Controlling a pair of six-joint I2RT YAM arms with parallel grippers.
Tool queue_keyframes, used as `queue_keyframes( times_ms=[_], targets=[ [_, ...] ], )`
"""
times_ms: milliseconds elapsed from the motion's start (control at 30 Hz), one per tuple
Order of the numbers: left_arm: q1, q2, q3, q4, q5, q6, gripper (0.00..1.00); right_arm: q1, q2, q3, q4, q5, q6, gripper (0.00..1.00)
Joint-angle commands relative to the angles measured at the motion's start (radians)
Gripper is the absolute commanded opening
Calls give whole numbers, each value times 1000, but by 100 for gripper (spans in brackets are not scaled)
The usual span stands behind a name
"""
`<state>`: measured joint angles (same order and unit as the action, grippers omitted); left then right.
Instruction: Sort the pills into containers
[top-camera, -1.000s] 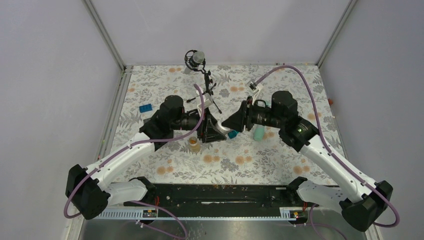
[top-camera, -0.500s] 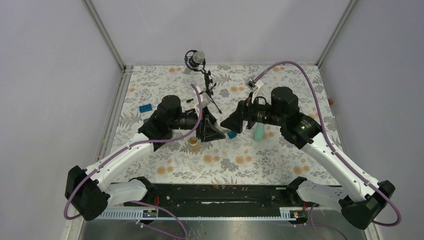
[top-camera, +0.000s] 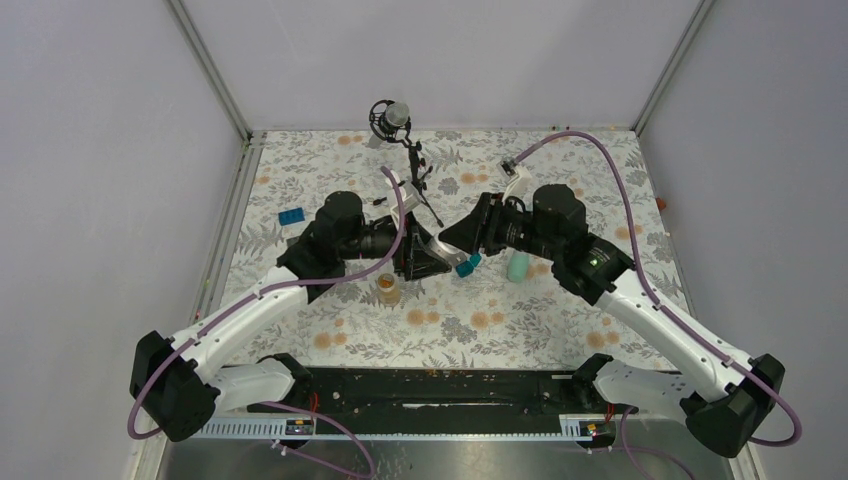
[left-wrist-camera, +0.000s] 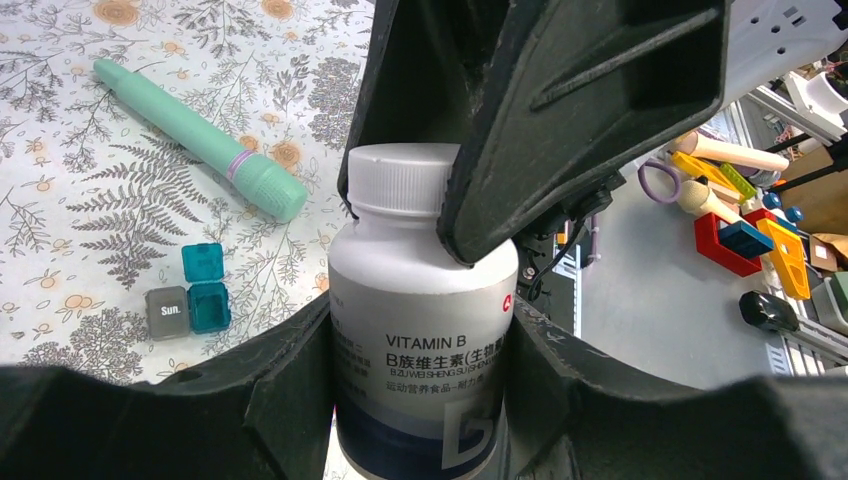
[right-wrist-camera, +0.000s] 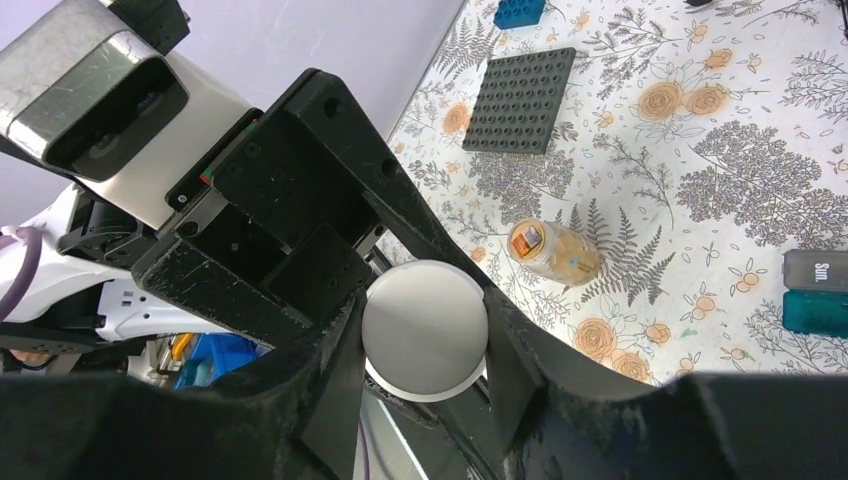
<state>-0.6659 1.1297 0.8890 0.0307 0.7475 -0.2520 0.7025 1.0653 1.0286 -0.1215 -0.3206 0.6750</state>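
Observation:
My left gripper (left-wrist-camera: 420, 350) is shut on a white vitamin B bottle (left-wrist-camera: 425, 300) and holds it above the cloth. My right gripper (right-wrist-camera: 425, 330) meets it head-on, jaws closed on the bottle's white cap (right-wrist-camera: 425, 325). In the top view the two grippers touch at the table's middle (top-camera: 445, 245). A small glass jar of amber pills (right-wrist-camera: 553, 250) lies on the cloth, also in the top view (top-camera: 388, 289). The mint-green tube (left-wrist-camera: 200, 140) lies beyond. The teal cube (left-wrist-camera: 205, 290), lid open, and the grey cube (left-wrist-camera: 167, 313) sit side by side.
A dark grey studded plate (right-wrist-camera: 522, 100) and a blue brick (top-camera: 292, 217) lie at the left. A black stand with a round head (top-camera: 392, 118) is at the back. The flowered cloth (top-camera: 560, 320) covers the table.
My right gripper has moved slightly back onto the bottle's cap. The left arm has held still with the bottle.

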Motion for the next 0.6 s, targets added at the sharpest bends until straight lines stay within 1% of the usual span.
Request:
queue_keyframes(
  times_ms=[0,67,133,267,333,400,433,467,500,533,567],
  targets=[
    [0,-18,1,31,1,10,0,8,-52,13,44,-59,-79,14],
    [0,-20,-1,31,25,10,0,6,-57,16,42,-111,-138,7],
    [0,-24,-4,31,52,10,0,3,-57,20,46,-195,-219,0],
    [0,-30,-7,38,141,8,0,0,-72,8,72,-478,-403,0],
    [0,-29,-7,42,173,4,0,1,-78,18,20,-597,-494,0],
    [-1,-32,-8,46,188,1,0,0,-73,57,-84,-632,-559,0],
    [-1,-34,-8,50,189,-1,0,-1,-66,84,-133,-612,-572,23],
    [-1,-35,-8,51,185,-1,0,0,-59,111,-170,-535,-565,55],
    [-1,-35,-7,51,180,-1,0,0,-56,122,-184,-451,-540,75],
    [-1,-36,-7,51,173,0,0,0,-53,129,-185,-372,-504,86],
    [-1,-35,-7,51,169,1,0,0,-46,136,-178,-306,-463,90]
  ],
)
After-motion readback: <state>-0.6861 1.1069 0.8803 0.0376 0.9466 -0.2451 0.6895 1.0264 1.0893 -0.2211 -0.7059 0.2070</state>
